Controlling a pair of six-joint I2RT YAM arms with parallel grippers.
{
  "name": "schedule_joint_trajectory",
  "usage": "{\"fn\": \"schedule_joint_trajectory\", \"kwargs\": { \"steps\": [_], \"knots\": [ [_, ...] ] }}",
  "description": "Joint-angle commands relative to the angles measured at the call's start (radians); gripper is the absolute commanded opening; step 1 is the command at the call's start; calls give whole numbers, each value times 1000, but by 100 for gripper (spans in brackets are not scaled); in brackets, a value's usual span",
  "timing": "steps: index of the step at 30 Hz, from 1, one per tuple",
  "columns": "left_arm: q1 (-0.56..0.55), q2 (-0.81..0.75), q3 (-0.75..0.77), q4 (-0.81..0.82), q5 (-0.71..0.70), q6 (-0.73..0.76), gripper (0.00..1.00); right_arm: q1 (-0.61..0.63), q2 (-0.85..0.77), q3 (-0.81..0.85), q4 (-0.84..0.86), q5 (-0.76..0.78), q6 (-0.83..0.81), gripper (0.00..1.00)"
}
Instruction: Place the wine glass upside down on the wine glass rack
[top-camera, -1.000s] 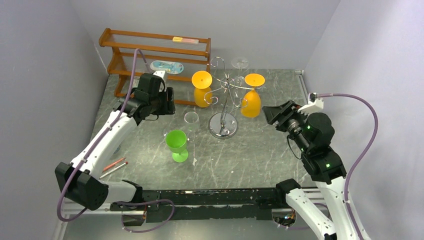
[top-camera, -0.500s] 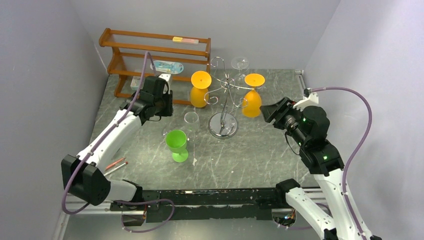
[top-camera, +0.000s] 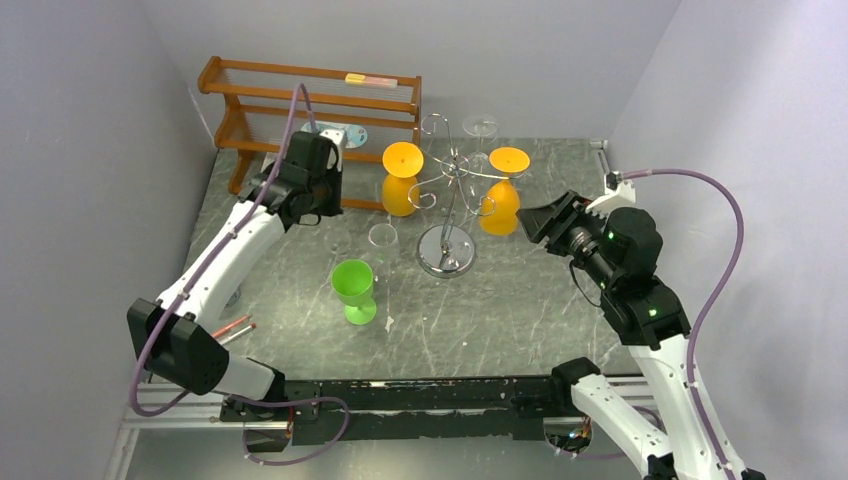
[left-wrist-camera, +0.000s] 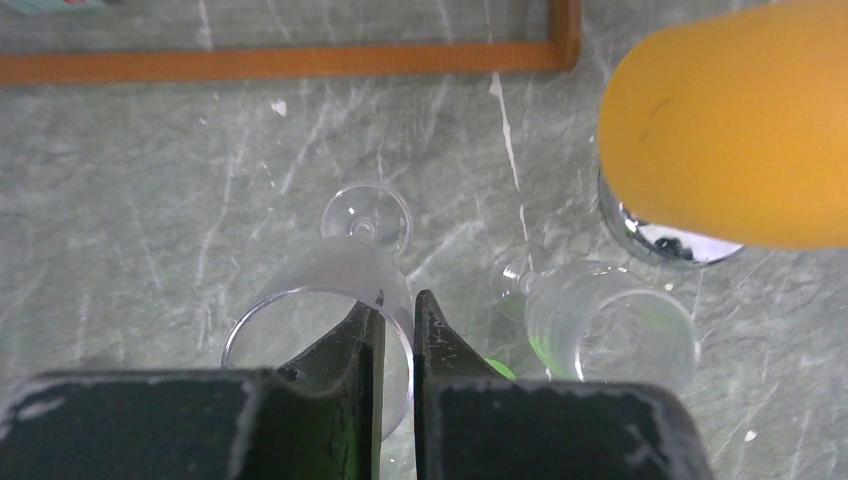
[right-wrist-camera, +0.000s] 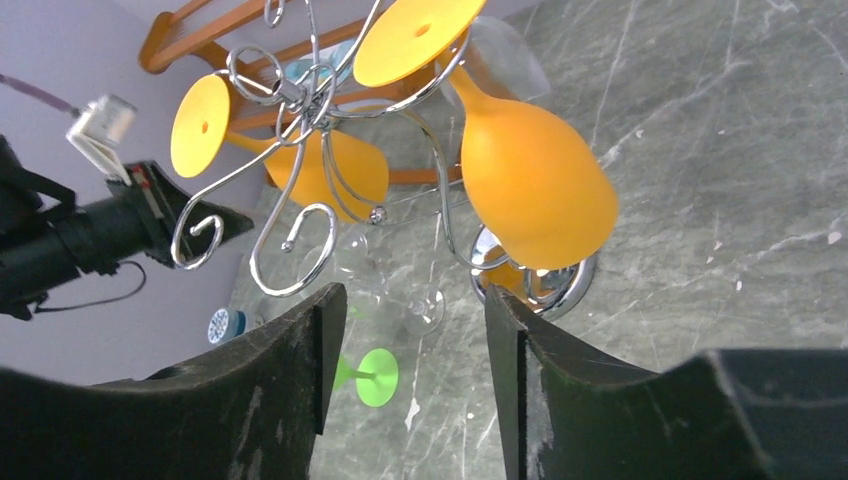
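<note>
While left gripper (left-wrist-camera: 398, 306) pinches wine glass (left-wrist-camera: 335, 285) rim, rack (top-camera: 446, 248) apart, right gripper (right-wrist-camera: 413, 300) wide

The wine glass (left-wrist-camera: 335, 285) is clear and stemmed. Its rim wall is pinched between the closed fingers of the left pincer (left-wrist-camera: 398, 310), and it is held mouth uppermost and round foot lowest, at the left part of the surface (top-camera: 500, 310). The wine glass rack (top-camera: 452, 205) is a shiny chrome wire stand with a round mirror-like base, a central post and curled arms on top. It stands upright at far centre, right of the glass, with two orange glasses (top-camera: 403, 180) hanging upside down from its arms.
</note>
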Motion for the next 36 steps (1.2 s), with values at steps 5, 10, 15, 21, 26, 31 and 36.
{"fn": "schedule_joint_trajectory", "kwargs": {
  "steps": [5, 10, 15, 21, 26, 31, 36],
  "knots": [
    [7, -127, 257, -112, -69, -49, 5, -2, 4, 67, -12, -94, 35, 63],
    [7, -200, 398, -153, -70, -101, 5, -2, 34, 119, 20, -217, 73, 64],
    [7, -363, 387, -13, -16, -221, 5, -2, 41, 170, 75, -282, 81, 66],
    [7, -509, 247, 328, 99, -390, 5, -2, 112, 212, 216, -410, 134, 66],
    [7, -509, 148, 601, 202, -536, 5, -2, 176, 286, 333, -426, 188, 66],
    [6, -431, 37, 904, 290, -744, 5, -1, 245, 327, 432, -400, 243, 68],
    [-2, -325, -32, 1145, 290, -885, 5, 1, 280, 279, 632, -336, 339, 69]
  ]
}}
